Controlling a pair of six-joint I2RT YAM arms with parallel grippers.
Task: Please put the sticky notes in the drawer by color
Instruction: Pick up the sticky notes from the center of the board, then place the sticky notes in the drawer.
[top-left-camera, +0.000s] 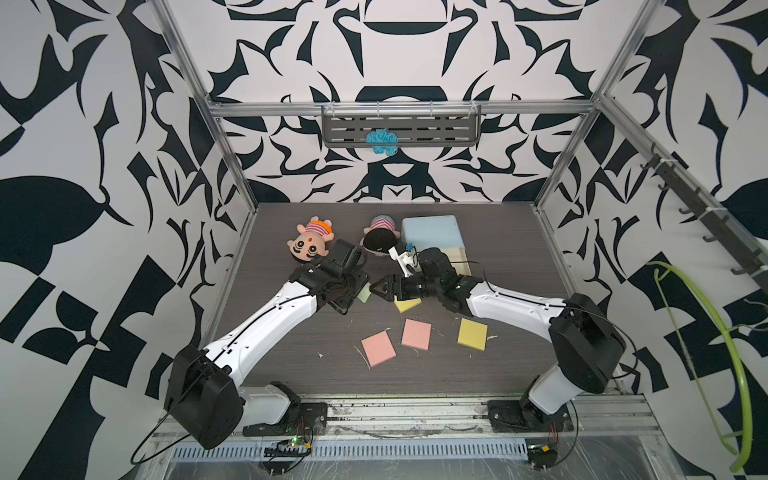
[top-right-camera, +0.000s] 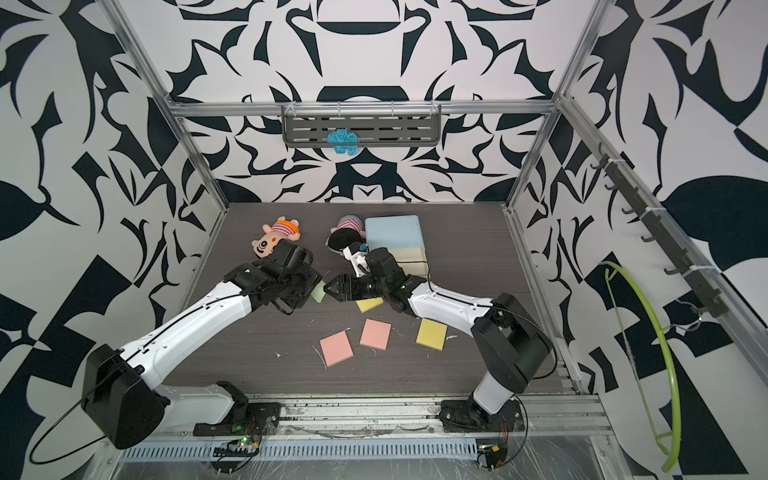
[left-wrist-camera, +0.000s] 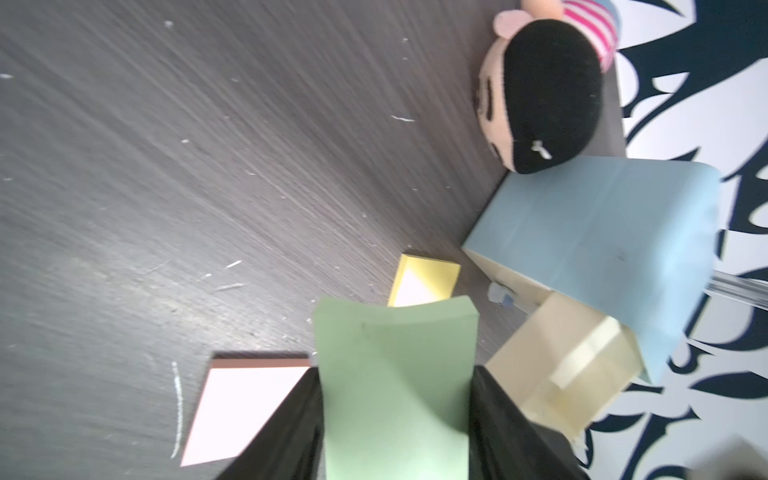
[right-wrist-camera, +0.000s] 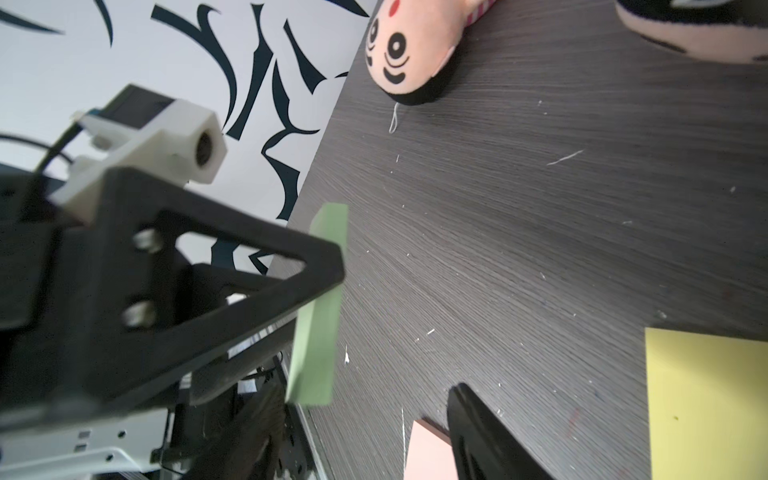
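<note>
Left hand (left-wrist-camera: 395, 370): clamped on a green pad (left-wrist-camera: 395, 407). The black fingers (left-wrist-camera: 286, 419) press its two sides, so the pad bows between them. In the right wrist view the pad stands on edge and sticks out past the left hand's fingertip. In both top views it hangs over the middle of the tabletop (top-left-camera: 291, 365), between the two arms.

Right hand (top-left-camera: 372, 287): points at the green pad from the opposite side. Its tip is touching or very nearly touching the pad; I cannot tell which. Only one of its fingers (right-wrist-camera: 482, 440) shows clearly in its wrist view. It is spread more than halfway; whether it is moving, I cannot tell.

Cabinet (top-left-camera: 432, 232): at the back of the tabletop, with a pale blue top. One cream drawer (left-wrist-camera: 573, 365) is pulled out toward the arms, and the right arm covers part of it from above.

Loose on the tabletop:
- first yellow pad (top-left-camera: 408, 305), partly under the right hand
- second yellow pad (top-left-camera: 472, 334), nearer the front, beside the right arm
- first pink pad (top-left-camera: 378, 348) and second pink pad (top-left-camera: 416, 333), side by side near the front, not touching

Bald doll (top-left-camera: 309, 241): lies behind the left hand. Black-haired doll (top-left-camera: 380, 239): just beside the cabinet.
</note>
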